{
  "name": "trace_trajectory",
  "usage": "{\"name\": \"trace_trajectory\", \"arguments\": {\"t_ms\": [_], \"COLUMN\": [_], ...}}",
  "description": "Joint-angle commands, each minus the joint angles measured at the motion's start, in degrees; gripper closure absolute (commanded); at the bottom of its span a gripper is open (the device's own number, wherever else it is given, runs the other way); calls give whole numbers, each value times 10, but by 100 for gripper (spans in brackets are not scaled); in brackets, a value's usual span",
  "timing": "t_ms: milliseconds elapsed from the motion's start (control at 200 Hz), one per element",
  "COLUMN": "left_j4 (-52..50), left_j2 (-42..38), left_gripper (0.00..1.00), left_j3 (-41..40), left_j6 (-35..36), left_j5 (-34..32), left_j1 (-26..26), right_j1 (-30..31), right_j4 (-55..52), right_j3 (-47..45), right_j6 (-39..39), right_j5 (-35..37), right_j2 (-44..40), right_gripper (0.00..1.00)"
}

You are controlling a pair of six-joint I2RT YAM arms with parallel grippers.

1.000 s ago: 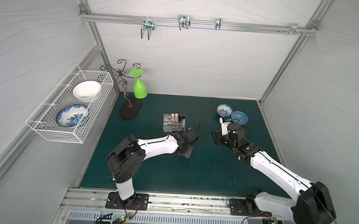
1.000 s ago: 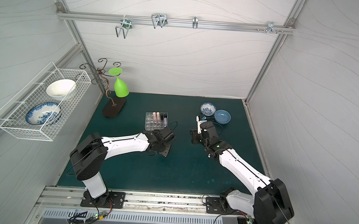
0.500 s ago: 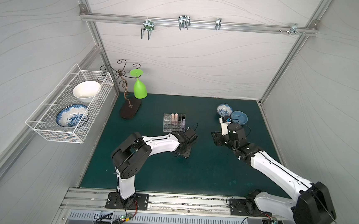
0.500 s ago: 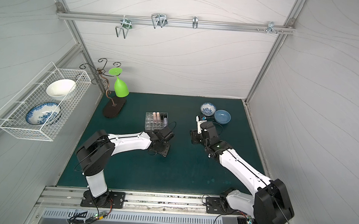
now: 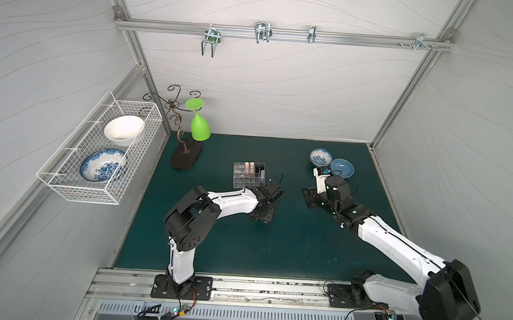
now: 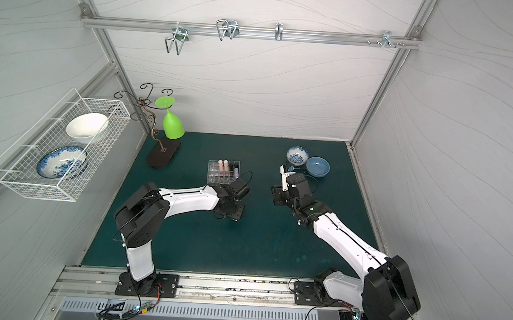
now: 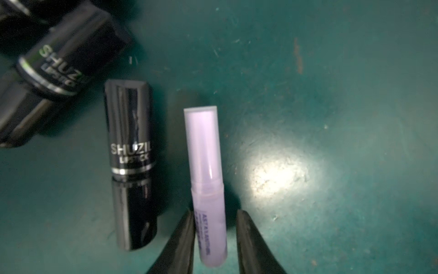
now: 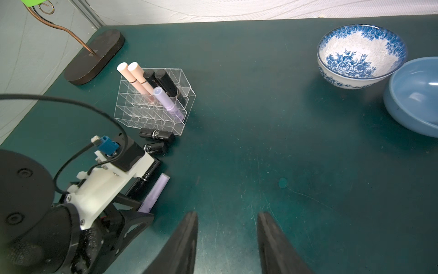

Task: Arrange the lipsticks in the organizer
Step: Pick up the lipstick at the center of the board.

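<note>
1. Left wrist view: the left claw (image 7: 215, 213) straddles one end of a lilac lipstick (image 7: 205, 170) lying on the worktop (image 7: 331, 118). Its fingers are apart, one touching the tube, with a gap at the other.
2. A black lipstick (image 7: 130, 154) lies just beside the lilac lipstick, roughly parallel. A second black lipstick (image 7: 64, 68) lies further off at an angle.
3. Right wrist view: the organizer (image 8: 132, 118) holds two pink tubes (image 8: 136, 78), two black tubes (image 8: 166, 81) and one lilac tube (image 8: 167, 102), all leaning in its cells.
4. Two loose black ones (image 8: 156, 135) lie flat just beside the organizer, on the left arm's side.
5. The right claw (image 8: 227, 214) is over bare worktop, fingers apart, nothing between them.
6. In both top views the organizer (image 5: 240, 178) stands mid-worktop between the stand (image 5: 186, 157) and the bowls (image 5: 321, 157), well apart from both.
</note>
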Motion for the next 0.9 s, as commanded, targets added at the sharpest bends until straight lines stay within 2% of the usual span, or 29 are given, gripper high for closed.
{"name": "trace_trajectory", "arguments": {"t_ms": [0,115,235,310,375,490,645,740,825,895], "left_j4": [9,10,27,50,77,139,209,223,224,231], "left_j2": [22,18,-7,-46,-91,-183,-304,-351,-373,-385], "left_gripper": [72,83,87,90,92,92,91,90,91,91], "left_j3": [25,22,7,-14,-42,-108,-177,-186,-181,-181], "left_j6": [7,11,22,37,52,63,67,57,58,52], "left_j5": [11,9,2,-5,2,52,174,239,286,315], "left_j1": [1,2,1,-4,-8,-8,-8,-7,-6,-6], "right_j1": [-3,-3,-5,-19,-37,-67,-97,-100,-100,-96], "right_j4": [-4,-9,-28,-46,-73,-123,-184,-207,-208,-208], "right_j3": [-1,1,11,19,34,65,112,142,157,164], "right_j6": [8,8,18,29,34,29,9,-1,5,6], "right_j5": [-6,-7,-20,-56,-111,-234,-418,-529,-592,-613], "right_j2": [-11,-20,-35,-48,-55,-58,-39,-19,-5,2], "right_gripper": [56,56,56,55,55,51,40,34,32,32]}}
